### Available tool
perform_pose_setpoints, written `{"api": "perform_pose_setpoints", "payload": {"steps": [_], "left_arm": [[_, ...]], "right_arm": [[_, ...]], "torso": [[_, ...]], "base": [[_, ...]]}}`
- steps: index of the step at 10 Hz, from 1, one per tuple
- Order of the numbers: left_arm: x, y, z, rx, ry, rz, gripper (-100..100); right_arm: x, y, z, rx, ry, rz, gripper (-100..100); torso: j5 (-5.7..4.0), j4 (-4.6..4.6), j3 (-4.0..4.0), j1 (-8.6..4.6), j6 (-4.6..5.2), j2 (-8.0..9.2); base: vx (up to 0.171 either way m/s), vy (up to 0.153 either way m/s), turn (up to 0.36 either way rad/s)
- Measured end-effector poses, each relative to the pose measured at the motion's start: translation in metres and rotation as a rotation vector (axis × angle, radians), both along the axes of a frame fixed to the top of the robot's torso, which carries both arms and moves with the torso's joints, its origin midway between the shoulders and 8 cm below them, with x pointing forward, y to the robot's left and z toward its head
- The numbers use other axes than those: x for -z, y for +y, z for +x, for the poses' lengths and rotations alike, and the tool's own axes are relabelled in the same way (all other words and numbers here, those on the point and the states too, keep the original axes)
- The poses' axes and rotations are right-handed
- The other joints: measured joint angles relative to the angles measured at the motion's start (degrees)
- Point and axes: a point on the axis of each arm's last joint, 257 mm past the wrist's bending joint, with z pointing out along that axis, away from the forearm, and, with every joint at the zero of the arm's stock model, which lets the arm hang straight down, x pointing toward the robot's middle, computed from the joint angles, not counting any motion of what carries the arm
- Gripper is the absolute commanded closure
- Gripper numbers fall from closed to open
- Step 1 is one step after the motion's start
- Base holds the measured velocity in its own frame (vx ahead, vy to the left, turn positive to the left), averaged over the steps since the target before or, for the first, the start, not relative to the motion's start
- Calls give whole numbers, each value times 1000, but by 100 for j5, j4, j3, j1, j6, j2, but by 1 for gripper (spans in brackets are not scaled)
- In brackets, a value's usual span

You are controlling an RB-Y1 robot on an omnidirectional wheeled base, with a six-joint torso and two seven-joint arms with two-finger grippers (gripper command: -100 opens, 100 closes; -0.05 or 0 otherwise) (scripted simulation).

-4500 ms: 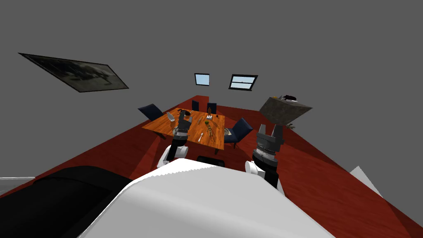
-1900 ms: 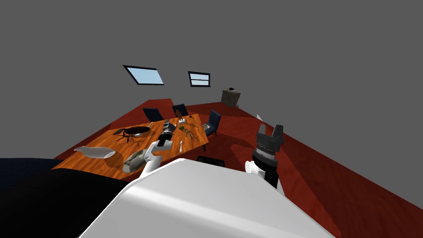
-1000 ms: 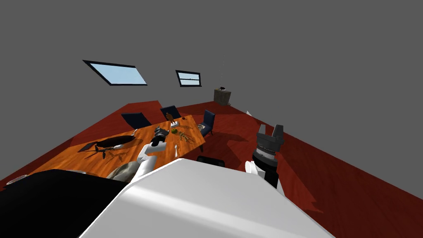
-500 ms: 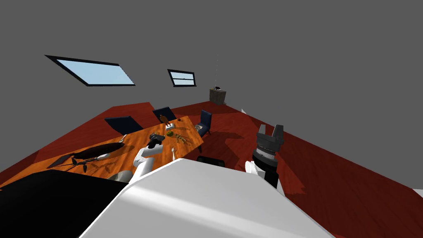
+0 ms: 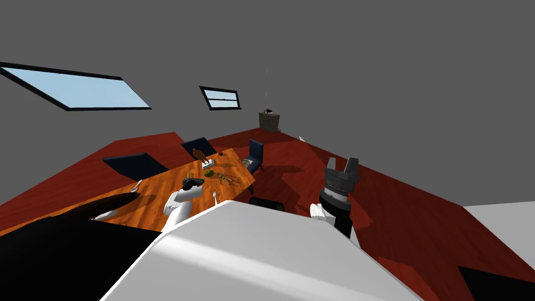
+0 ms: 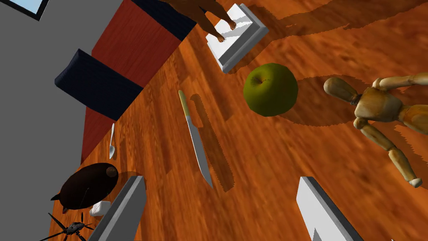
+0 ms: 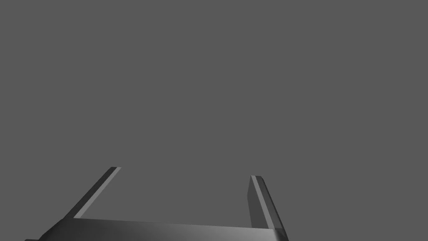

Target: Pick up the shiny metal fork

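Wood table (image 6: pixel 259 167) | left pincer (image 6: pixel 221 178) spread over knife (image 6: pixel 194 138) | apple (image 6: pixel 271 89), mannequin (image 6: pixel 378 106) beside

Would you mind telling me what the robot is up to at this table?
The robot stands at a wooden table with its left hand open above the top, holding nothing. Ahead of that hand lies a knife, with an apple and a wooden figure beyond it. The fork it wants lies untouched to that hand's right, near the table's edge. The right hand is raised at the side, open.
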Motion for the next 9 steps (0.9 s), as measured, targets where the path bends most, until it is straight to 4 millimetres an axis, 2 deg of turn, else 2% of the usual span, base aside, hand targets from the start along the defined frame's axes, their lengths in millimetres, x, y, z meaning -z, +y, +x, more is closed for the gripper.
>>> {"api": "perform_pose_setpoints", "payload": {"steps": [1,3,4,5,7,9], "left_arm": [[6,0,-6,-21,5,-22,-100],[31,4,-33,-116,18,-101,-100],[41,8,-55,-176,23,-144,-100],[53,7,-71,-223,30,-184,-100],[72,5,-91,-299,42,-244,-100],[85,-1,-113,-361,55,-296,-100]], "right_arm": [[0,0,0,0,0,0,0],[0,0,0,0,0,0,0],[0,0,0,0,0,0,0],[0,0,0,0,0,0,0],[0,0,0,0,0,0,0],[0,0,0,0,0,0,0]], "torso": [[-2,0,-1,-6,-1,-2],[-1,0,-1,-2,0,-2],[-1,0,0,0,4,0],[0,0,0,1,-1,0],[-2,0,-1,-5,5,-2],[-2,-1,-2,-6,-3,-3]], "base": [[-4,22,-310],[-7,31,-237],[-9,38,-152],[-4,19,40],[-8,24,-226],[-1,11,10]]}}
